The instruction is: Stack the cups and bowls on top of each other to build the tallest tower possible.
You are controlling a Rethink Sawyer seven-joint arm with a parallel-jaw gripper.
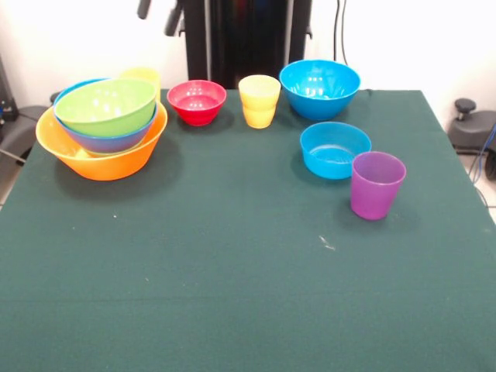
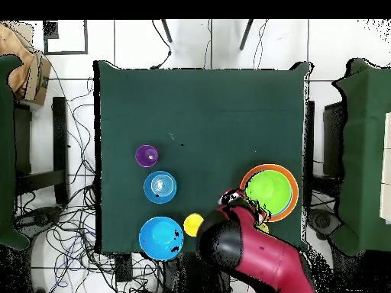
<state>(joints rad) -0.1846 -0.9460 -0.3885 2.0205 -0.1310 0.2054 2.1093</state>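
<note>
My gripper (image 1: 157, 15) shows only as two dark tips at the top edge of the front view, drawn back above the table (image 1: 232, 294); whether it is wide or narrow, I cannot tell, and it holds nothing that I can see. From overhead my red arm (image 2: 256, 252) covers the small red bowl.

The tower (image 1: 105, 128) stands at the table's far corner: the orange-yellow bowl (image 1: 101, 164) as base, a blue bowl (image 1: 108, 142) nested in it, the lime green bowl (image 1: 107, 107) on top. A yellow cup (image 1: 142, 77) peeks out just behind it.

Still loose are the small red bowl (image 1: 197, 101), the other yellow cup (image 1: 259, 101), the large blue bowl (image 1: 319, 88), the shallow blue bowl (image 1: 335, 149) and, just beside it, the purple cup (image 1: 377, 184).

I judge I am between placements. Next I should take the large blue bowl, gripping its rim, and seat it squarely in the green one.
</note>
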